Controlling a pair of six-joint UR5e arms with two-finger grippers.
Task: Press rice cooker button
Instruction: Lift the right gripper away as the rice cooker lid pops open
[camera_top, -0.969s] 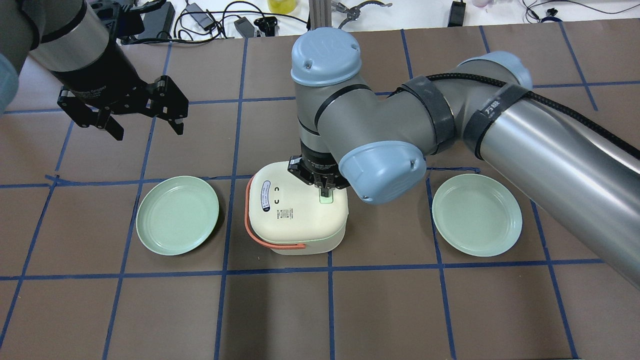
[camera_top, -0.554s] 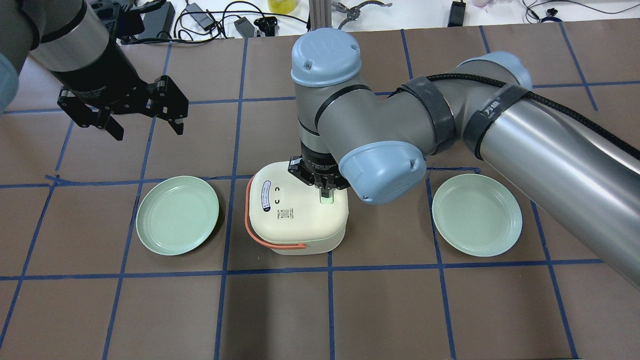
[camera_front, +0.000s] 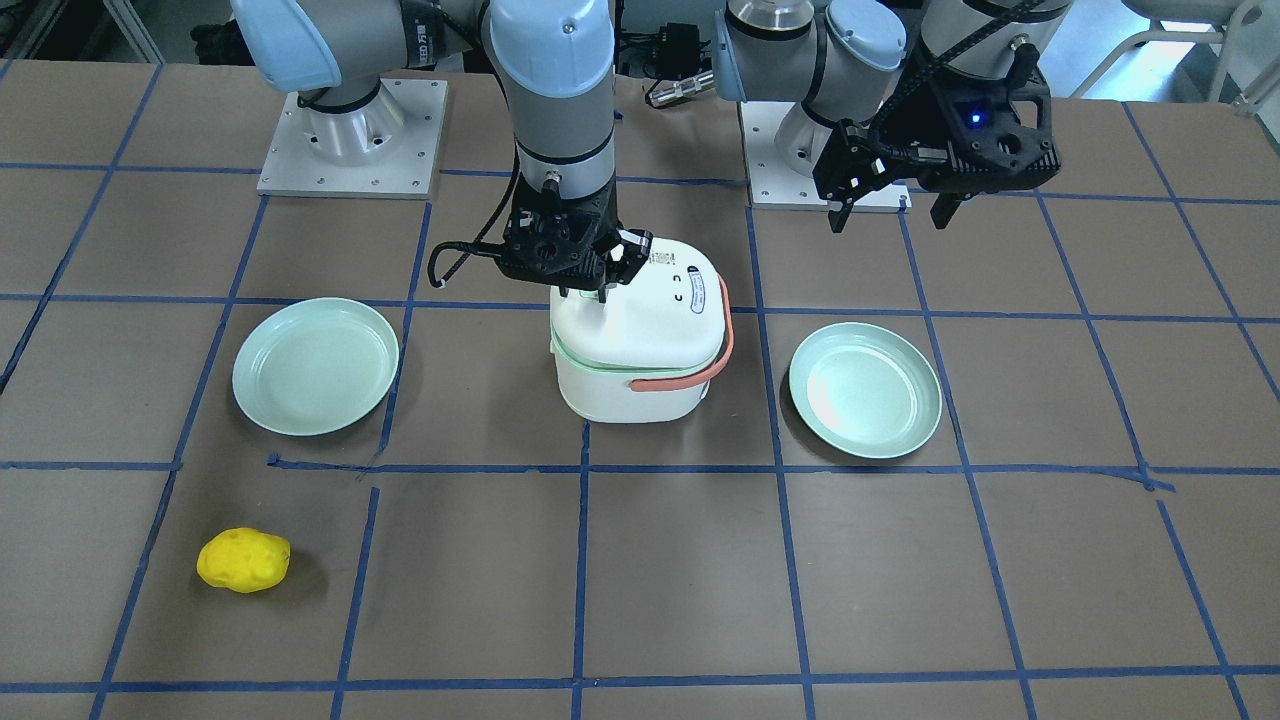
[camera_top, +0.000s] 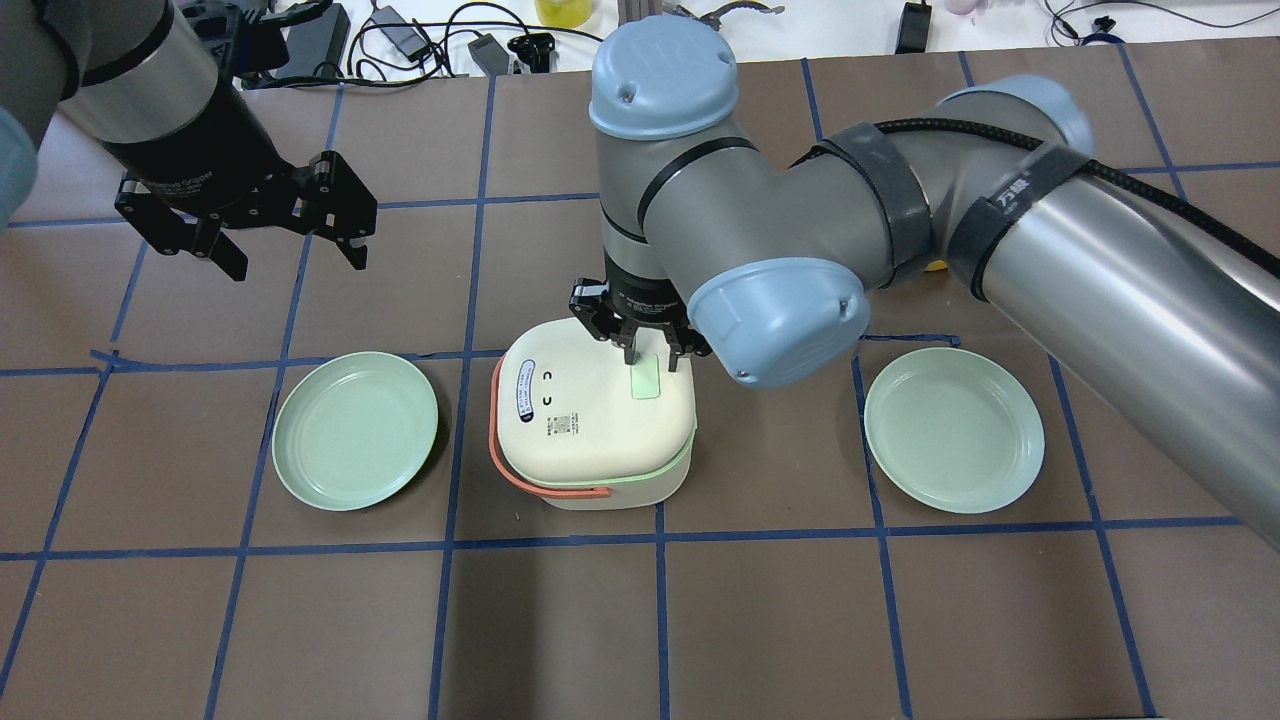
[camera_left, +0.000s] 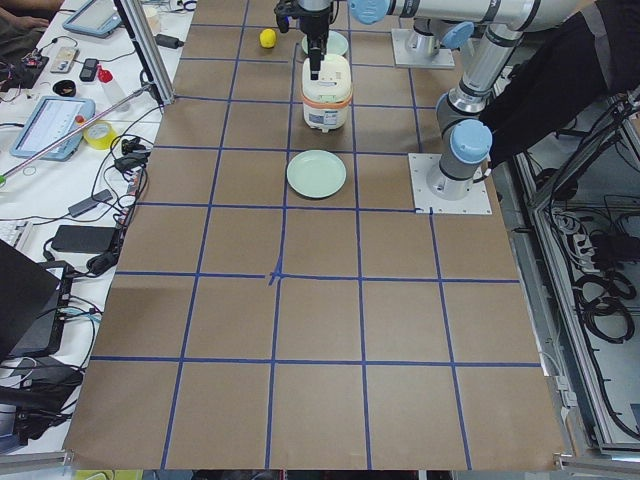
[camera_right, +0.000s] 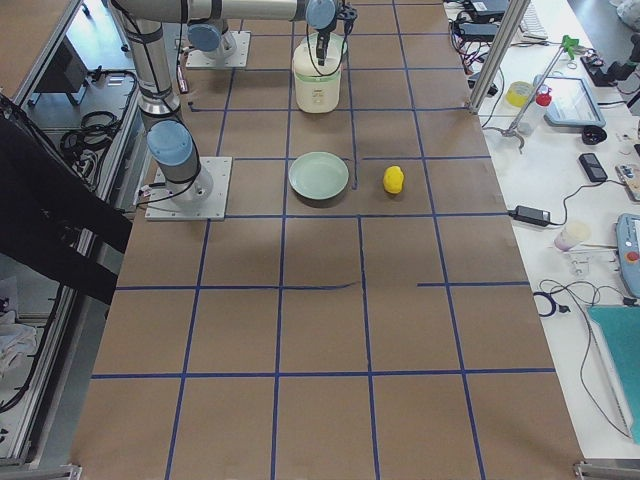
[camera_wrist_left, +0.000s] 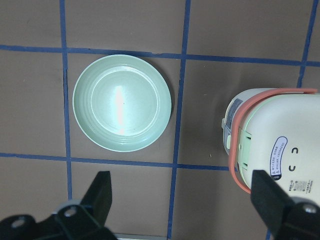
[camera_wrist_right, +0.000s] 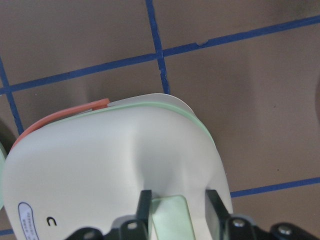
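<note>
Rice cooker (camera_top: 590, 420) sits at the middle of the table between two pale green plates, one on its left (camera_top: 355, 430) and one on its right (camera_top: 953, 430), each near it but not touching. Its pale green button (camera_top: 647, 378) lies on the lid's top, on the side toward the right plate.

A second ago the right gripper (camera_top: 650, 363) had its fingers pinched together with the tips down on that button. Now it sits a little farther back over the lid, and the fingers have parted to a narrow gap. The wrist view shows them straddling the button's near end, with the button bare between them.

A thin green band (camera_top: 685, 450) now shows along the seam under the lid, where none was visible before. The lid seems to have sprung slightly ajar. I judge that the press has landed and the latch has released, so the task looks essentially done. What is left is for the right arm to lift clear without catching the lid or the orange handle (camera_top: 500, 450).

The left gripper (camera_top: 297, 262) has not moved. It hangs wide open, well away from the cooker, above the table beyond the left plate.
</note>
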